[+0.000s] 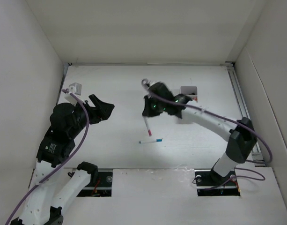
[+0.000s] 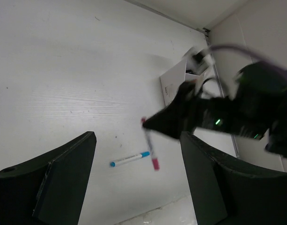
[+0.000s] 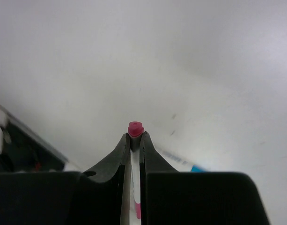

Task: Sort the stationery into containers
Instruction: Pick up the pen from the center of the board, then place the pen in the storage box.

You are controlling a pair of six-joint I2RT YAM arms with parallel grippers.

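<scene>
Closest overhead, beyond the arm bases (image 1: 89,171): pinches a pink-tipped pen (image 1: 146,125) in the right gripper (image 1: 145,115), hanging slantwise over the table (image 1: 110,84); shows the left gripper (image 1: 103,108) spread, empty. Left wrist: looks between parted fingers (image 2: 63,173) at a blue-capped pen (image 2: 130,159) lying flat, white box (image 2: 173,82) beyond. Right wrist: clamps the pen near one end. Might swing or slip from so narrow a hold, missing its compartment. No legible writing; box print blurred.

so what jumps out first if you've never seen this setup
The right gripper, shut on a white pen with pink ends, holds it hanging over the middle of the table. Near its lower tip a thin blue-tipped pen lies flat, and the left gripper hangs open off to the left.
</scene>
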